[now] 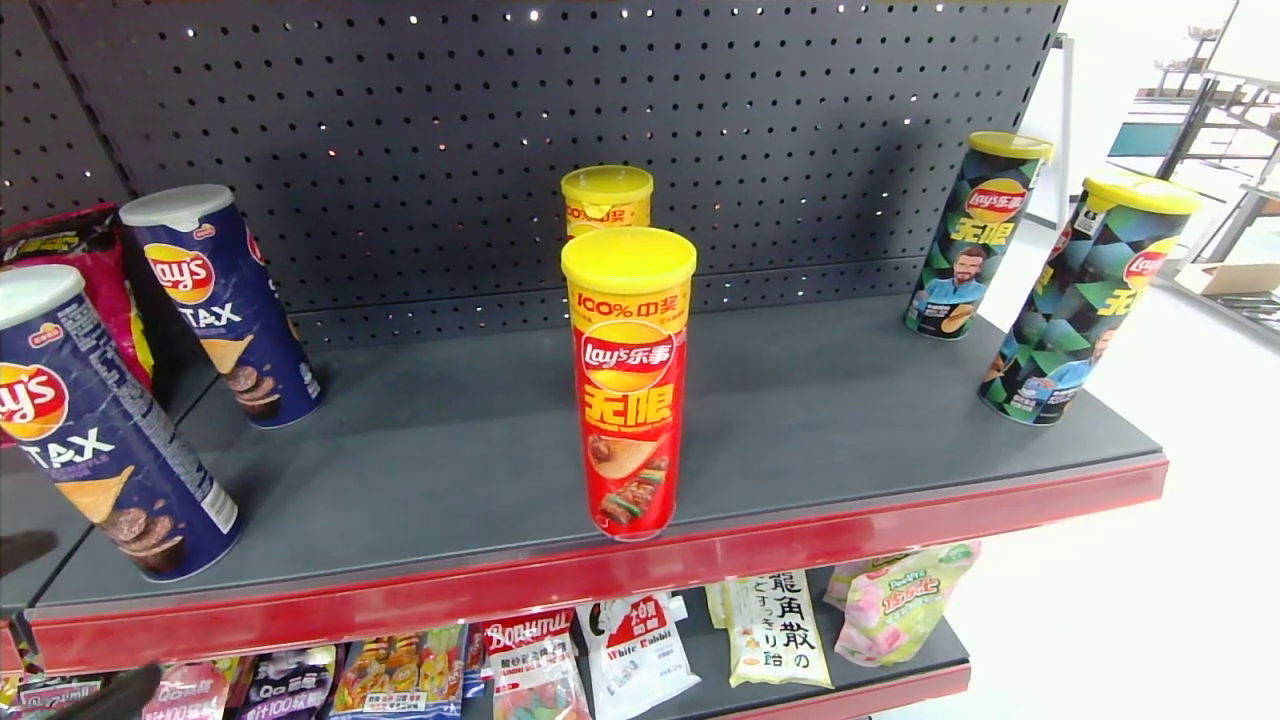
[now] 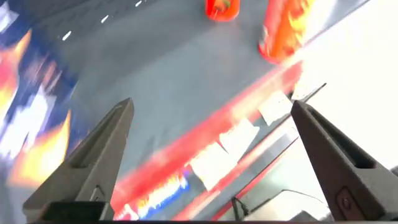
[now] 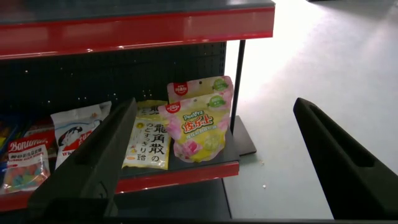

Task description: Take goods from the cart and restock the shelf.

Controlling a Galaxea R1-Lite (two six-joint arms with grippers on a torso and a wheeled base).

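Standing upright in front-to-back files, the goods occupy the shelf (image 1: 450, 440) with labels facing the aisle; the bare board between files is judged to be room for restocking. Left end: two blue canisters (image 1: 100, 430), rigid printed tubes with pale snap lids, stand one behind the other; a glossy red bag (image 1: 70, 250) sits behind them near the perforated metal pegboard (image 1: 500, 120). The left claw (image 2: 211, 168) is spread and empty above the shelf's smooth red front lip (image 1: 600, 575). Centre: a red canister (image 1: 628, 390) with a yellow plastic lid stands at the lip; a rear canister (image 1: 606, 200) stands directly behind it. Right end: two green-patterned canisters (image 1: 975, 235), yellow-lidded, stand well apart from the centre file. The right claw (image 3: 211, 162) is spread and empty, facing the lower shelf (image 3: 180, 171); soft, crinkled pouches (image 3: 198, 121) lean there against the back panel, faces outward.
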